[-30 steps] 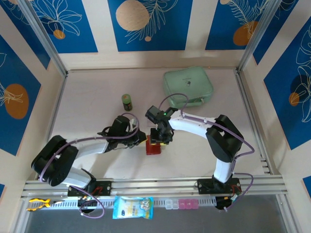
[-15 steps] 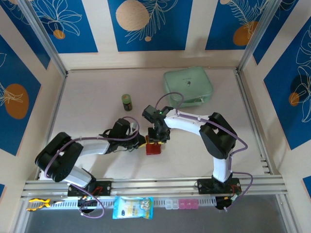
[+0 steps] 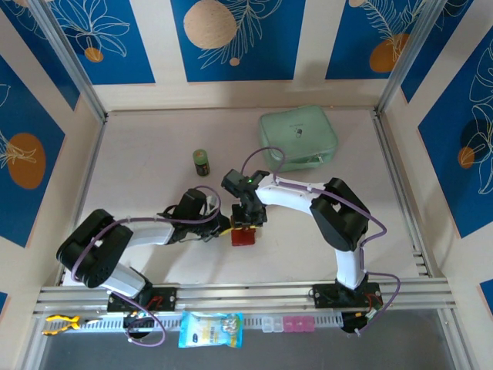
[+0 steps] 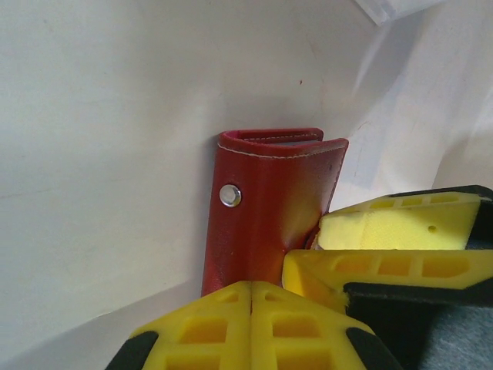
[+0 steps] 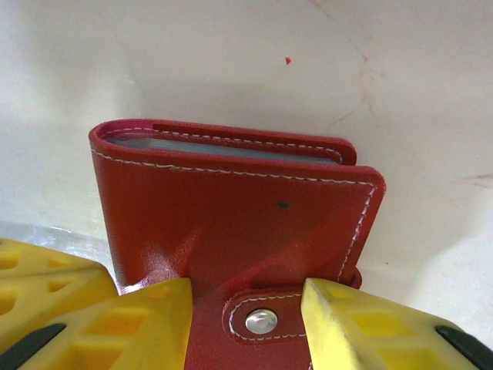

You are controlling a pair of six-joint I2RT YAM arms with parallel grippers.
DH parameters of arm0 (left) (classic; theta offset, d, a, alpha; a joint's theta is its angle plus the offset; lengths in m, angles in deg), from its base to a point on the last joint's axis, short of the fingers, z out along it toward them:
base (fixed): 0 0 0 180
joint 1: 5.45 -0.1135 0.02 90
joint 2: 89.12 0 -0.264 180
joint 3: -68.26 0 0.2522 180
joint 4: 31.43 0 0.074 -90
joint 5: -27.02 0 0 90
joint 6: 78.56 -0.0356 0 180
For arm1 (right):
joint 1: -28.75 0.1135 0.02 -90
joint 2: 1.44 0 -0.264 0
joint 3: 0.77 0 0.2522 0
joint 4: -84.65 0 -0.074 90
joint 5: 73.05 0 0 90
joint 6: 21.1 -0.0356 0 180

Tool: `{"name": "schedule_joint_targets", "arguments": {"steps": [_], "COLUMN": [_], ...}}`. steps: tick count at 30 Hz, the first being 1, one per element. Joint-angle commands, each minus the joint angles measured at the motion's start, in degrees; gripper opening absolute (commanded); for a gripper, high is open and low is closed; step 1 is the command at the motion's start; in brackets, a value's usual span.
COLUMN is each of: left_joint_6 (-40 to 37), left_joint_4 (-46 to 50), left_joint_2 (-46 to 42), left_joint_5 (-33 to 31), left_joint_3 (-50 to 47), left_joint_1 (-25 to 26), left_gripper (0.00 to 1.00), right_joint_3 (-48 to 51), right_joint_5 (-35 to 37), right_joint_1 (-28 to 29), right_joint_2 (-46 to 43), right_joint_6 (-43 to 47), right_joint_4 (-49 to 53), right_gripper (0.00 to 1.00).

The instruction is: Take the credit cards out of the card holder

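Note:
The red card holder (image 3: 243, 236) lies closed on the table between my two grippers. In the right wrist view the card holder (image 5: 231, 223) has white stitching, and its snap tab (image 5: 266, 317) lies between my right gripper's (image 5: 246, 297) open fingers. A gap shows on the tab's left side. Grey sleeve edges (image 5: 231, 148) show between the covers; the credit cards are hidden inside. My left gripper (image 4: 252, 287) is shut, its tips pressed together over the near edge of the card holder (image 4: 269, 204). The right gripper's fingers (image 4: 385, 223) stand just beside it. From above, left gripper (image 3: 224, 225) and right gripper (image 3: 248, 223) meet at the holder.
A mint-green pouch (image 3: 298, 139) lies at the back right. A small green can (image 3: 201, 162) stands behind the left arm. A blue packet (image 3: 210, 329) and small pink and clear boxes (image 3: 286, 324) sit on the front rail. Walls close in the table.
My right wrist has shifted a little left and back over the card holder's far edge. The left arm's elbow shifted slightly. The holder has stayed in place.

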Motion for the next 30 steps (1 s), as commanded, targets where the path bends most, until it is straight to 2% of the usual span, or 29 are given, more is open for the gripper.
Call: {"name": "schedule_joint_targets", "arguments": {"steps": [1, 5, 13, 20, 30], "left_joint_6": [0.5, 0.5, 0.5, 0.4, 0.2], "left_joint_4": [-0.1, 0.0, 0.7, 2.0, 2.4], "left_joint_2": [0.9, 0.8, 0.5, -0.7, -1.2], "left_joint_5": [-0.3, -0.2, -0.5, -0.4, 1.5], "left_joint_3": [0.1, 0.0, 0.3, 0.8, 2.5], "left_joint_1": [0.4, 0.4, 0.4, 0.4, 0.5], "left_gripper": [0.00, 0.00, 0.00, 0.00, 0.00], "right_joint_3": [0.2, -0.5, -0.2, 1.0, 6.9], "right_joint_5": [-0.2, 3.9, 6.7, 4.5, 1.4], "right_joint_1": [1.5, 2.5, 2.7, 2.4, 1.0], "right_joint_2": [2.8, 1.5, -2.9, -3.3, -2.7], "right_joint_6": [0.3, -0.3, -1.2, -2.4, -3.7], "right_joint_4": [2.0, 5.1, 5.6, 4.9, -2.4], "right_gripper": [0.44, 0.44, 0.45, 0.46, 0.44]}}
